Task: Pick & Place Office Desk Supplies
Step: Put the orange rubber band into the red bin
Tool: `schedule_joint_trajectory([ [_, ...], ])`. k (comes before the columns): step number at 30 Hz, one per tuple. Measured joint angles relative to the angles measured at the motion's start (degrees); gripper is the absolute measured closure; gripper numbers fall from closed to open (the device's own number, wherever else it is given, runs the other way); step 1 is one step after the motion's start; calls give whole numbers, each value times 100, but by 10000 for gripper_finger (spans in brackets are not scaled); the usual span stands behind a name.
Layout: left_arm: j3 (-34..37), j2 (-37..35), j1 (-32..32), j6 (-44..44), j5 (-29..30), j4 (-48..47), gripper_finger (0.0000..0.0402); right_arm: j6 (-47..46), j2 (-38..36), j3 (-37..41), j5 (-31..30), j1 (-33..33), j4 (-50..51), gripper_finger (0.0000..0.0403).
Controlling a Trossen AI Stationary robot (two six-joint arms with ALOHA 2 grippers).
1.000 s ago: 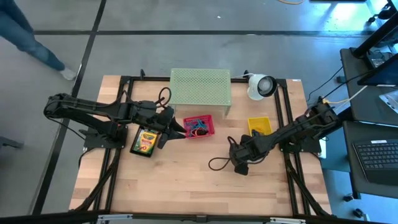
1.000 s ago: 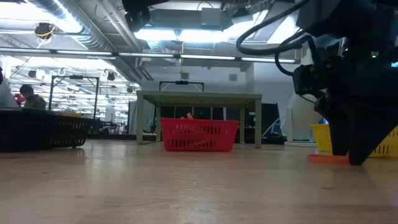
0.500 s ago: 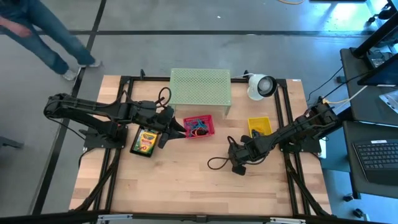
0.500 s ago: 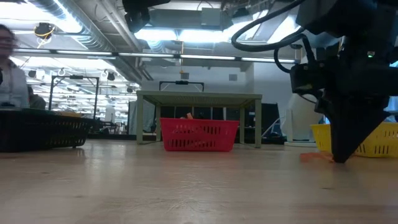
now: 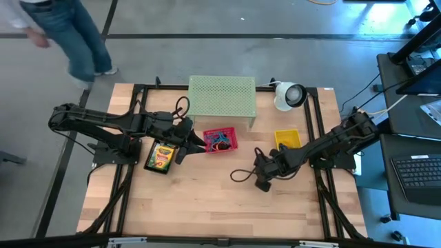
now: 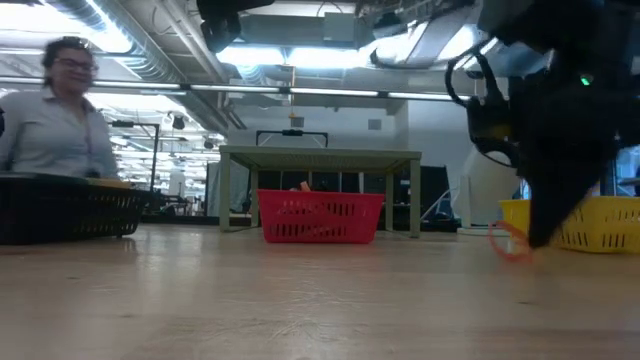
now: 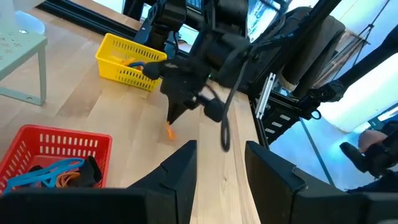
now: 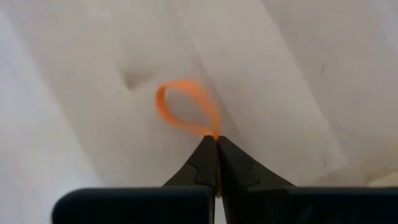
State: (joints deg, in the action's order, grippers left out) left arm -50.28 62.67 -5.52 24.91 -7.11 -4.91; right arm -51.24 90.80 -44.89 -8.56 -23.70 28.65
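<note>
Right of centre in the high view, the right gripper (image 8: 216,142) has its fingers pinched tight on a thin orange rubber-band loop (image 8: 185,107), the loop sticking out past the tips just above the pale wooden table (image 5: 207,200). Nearby, up and to the right, sits the small yellow mesh basket (image 5: 287,139). Over at left centre, the left gripper (image 5: 186,143) hovers part-open beside the red mesh basket (image 5: 220,140), which already holds blue and orange bands, with a yellow-and-green crayon box (image 5: 160,156) in a dark tray. So some sorting looks done; this band is not yet placed.
</note>
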Motion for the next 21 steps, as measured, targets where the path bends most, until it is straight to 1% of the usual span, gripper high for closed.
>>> schedule_joint_trajectory([
  [6,0,0,0,0,0,0,272,-38,-496,-229,107,15,-29,401],
  [11,0,0,0,0,0,0,272,74,-776,-480,107,215,-14,402],
  [13,-1,0,0,0,0,2,272,163,-828,-617,106,358,-23,402],
  [17,-2,0,0,-3,0,2,272,741,-828,-1064,79,749,-36,402],
  [21,-2,0,0,-4,0,2,272,1187,-751,-1456,63,1385,-57,402],
])
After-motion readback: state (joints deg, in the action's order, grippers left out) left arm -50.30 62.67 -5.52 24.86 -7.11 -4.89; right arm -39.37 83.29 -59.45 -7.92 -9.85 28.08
